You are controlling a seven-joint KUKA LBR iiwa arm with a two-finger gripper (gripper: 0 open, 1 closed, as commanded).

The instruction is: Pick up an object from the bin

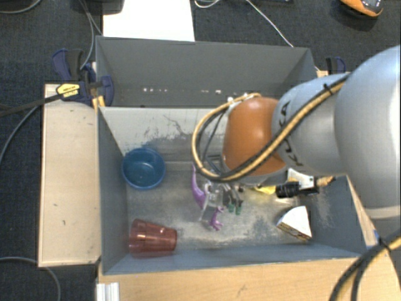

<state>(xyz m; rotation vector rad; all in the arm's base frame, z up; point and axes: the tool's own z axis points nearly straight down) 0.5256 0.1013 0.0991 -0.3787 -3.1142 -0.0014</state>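
Camera view: robot hand [219, 207] low in the middle of a grey bin [200, 68], down at a small purple plastic piece [199, 193]

The hand is at the bin floor with the purple piece just beside and under it, touching or nearly so; whether the hand is spread or pressed together cannot be told. Well apart to the hand's left sit a blue bowl [143, 168] and, nearer the viewer, a red cup [152, 238] on its side. To its right lies a white wedge [296, 221]. Judged step: the grasp itself, on the purple piece. The next move calls for a firm close round it, then a straight lift clear of the bin walls
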